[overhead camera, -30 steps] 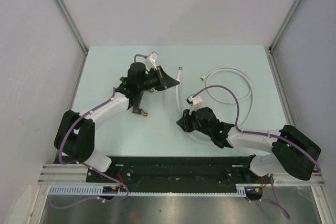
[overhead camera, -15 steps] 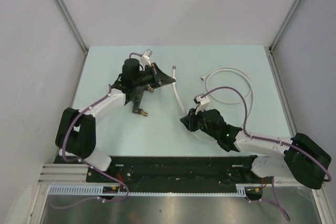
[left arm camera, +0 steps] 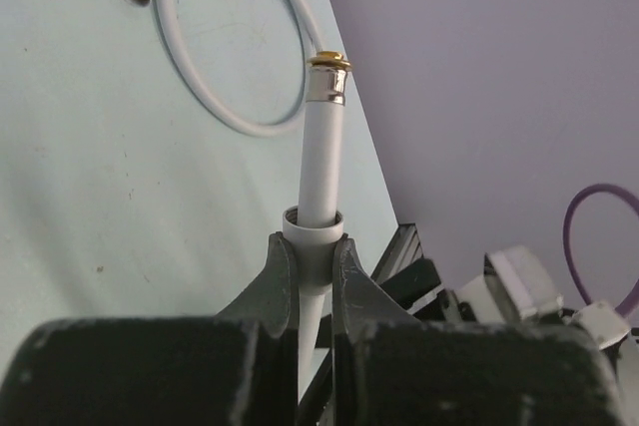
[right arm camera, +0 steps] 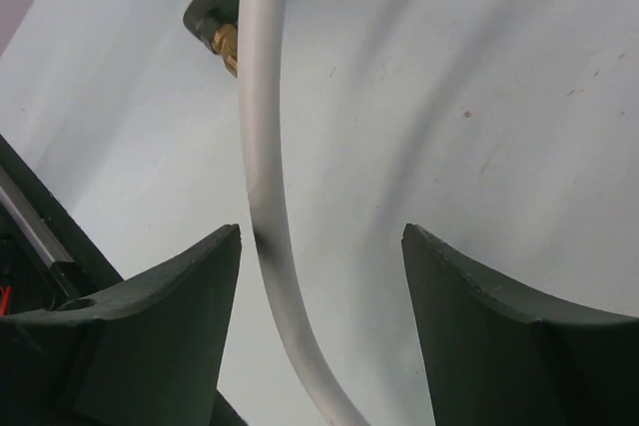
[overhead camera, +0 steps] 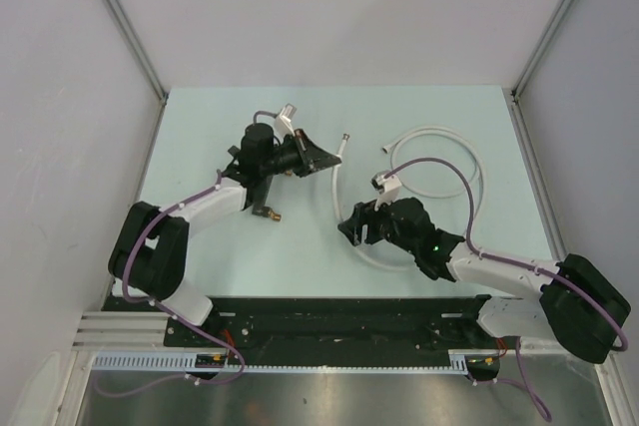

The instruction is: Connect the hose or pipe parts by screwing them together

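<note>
Right gripper (right arm camera: 319, 236) has just let go. A second ago we had it pinched on the middle of the hose (right arm camera: 262, 177). Now its jaws stand wide and the hose runs loose between them, nearer one finger, not clamped. Left gripper (left arm camera: 310, 243) is unchanged, still closed tight on the hose just below its silvery connector (left arm camera: 327, 78), with that end lifted off the table (overhead camera: 200, 117). The rest of the hose loops on the table to the right, its second end lying free. The tap (overhead camera: 267, 209) lies on the table near the left arm, brass end showing, and nothing holds it. Our read: the right gripper is opened to take a new grip on the hose, and screwing has not started.
</note>
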